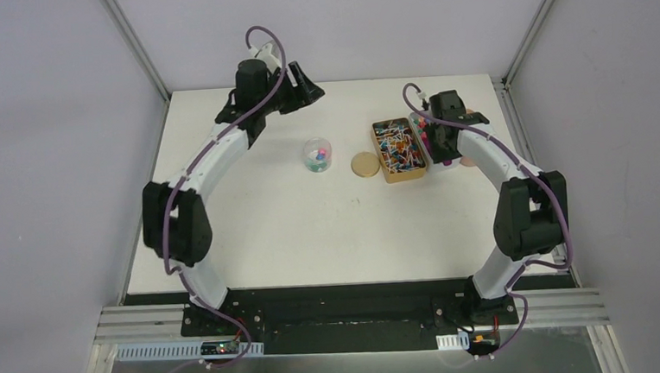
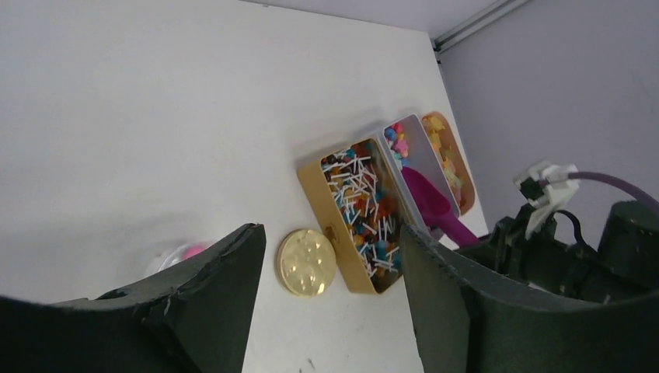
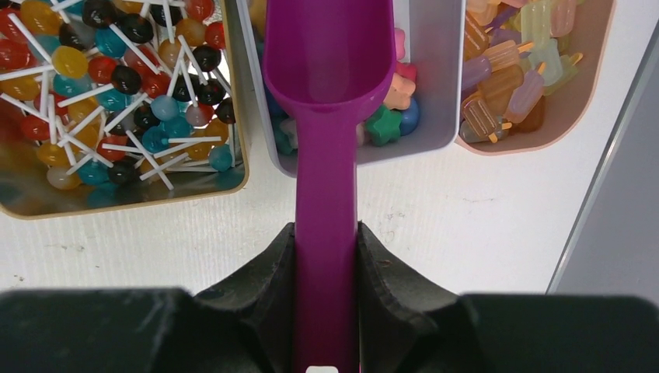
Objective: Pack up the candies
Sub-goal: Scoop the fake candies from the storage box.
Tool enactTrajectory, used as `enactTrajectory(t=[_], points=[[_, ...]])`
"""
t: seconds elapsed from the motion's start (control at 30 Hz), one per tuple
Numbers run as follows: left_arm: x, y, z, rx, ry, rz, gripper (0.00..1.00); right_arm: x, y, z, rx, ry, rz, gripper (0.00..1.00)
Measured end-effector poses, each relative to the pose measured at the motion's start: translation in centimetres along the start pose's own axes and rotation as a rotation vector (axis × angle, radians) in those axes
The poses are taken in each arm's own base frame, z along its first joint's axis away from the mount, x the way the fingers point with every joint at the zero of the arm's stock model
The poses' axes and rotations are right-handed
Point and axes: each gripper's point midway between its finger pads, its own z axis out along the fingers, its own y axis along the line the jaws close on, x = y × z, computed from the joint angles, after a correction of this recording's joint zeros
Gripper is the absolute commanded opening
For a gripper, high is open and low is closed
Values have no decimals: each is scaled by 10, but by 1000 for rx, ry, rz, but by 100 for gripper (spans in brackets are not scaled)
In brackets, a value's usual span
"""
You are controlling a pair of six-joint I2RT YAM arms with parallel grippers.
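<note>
Gripping the purple scoop (image 3: 326, 70) by its handle, right end effector (image 3: 326, 264) is closed hard on it, pads pressed to both sides of the handle. Scoop points to 12 o'clock in the right wrist view, bowl over the near end of the grey tray (image 3: 439, 70). Candies (image 3: 385, 124), small pink, green and blue pieces, lie in that grey tray, partly under the scoop bowl. Gold tin (image 3: 47, 194) of lollipops (image 3: 116, 101) sits at 9 o'clock of the tray, just beside it. Peach tray (image 3: 571, 101) of ice-pop sweets (image 3: 497, 85) sits at 3 o'clock, also just beside.

Left end effector (image 2: 330, 249) is open, fingers (image 2: 225, 295) well apart, nothing between them, holding nothing. In the top view it hangs at 12 o'clock of the clear cup (image 1: 317, 154), apart from it, near the far edge of the tabletop (image 1: 252, 234). Cup stands upright mid-tabletop with a few pink and teal candies inside. Round gold lid (image 1: 365, 164) lies flat at 3 o'clock of the cup, near it, not touching. Gold tin is at the lid's 3 o'clock, just beside. Left wrist view: lid and tin show in the gap between the fingers, cup mostly hidden behind one finger. Right arm (image 1: 518, 201) curves in from 4 o'clock over the trays, covering the peach tray in the top view.
</note>
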Motion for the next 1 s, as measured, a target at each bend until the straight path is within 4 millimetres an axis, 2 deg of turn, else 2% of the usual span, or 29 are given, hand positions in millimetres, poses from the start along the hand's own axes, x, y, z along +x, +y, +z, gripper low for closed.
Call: enactTrajectory(t=[0.1, 0.2, 0.3, 0.5, 0.73, 0.9, 1.0], points=[[10, 6, 42, 30, 31, -43, 63, 0, 0, -1, -19, -5, 8, 0], [25, 13, 70, 43, 52, -84, 61, 1, 0, -2, -36, -9, 12, 0], [31, 10, 92, 79, 55, -112, 58, 2, 0, -4, -53, -11, 14, 0], [29, -14, 136, 189, -2, -127, 55, 2, 1, -5, -70, -13, 17, 0], [42, -36, 194, 311, -49, -170, 51, 0, 1, 0, -78, -14, 21, 0], [65, -30, 231, 337, -43, -241, 50, 1, 3, 8, -79, -34, 14, 0], [82, -24, 244, 338, -32, -274, 49, 6, 4, 15, -76, -36, 12, 0]])
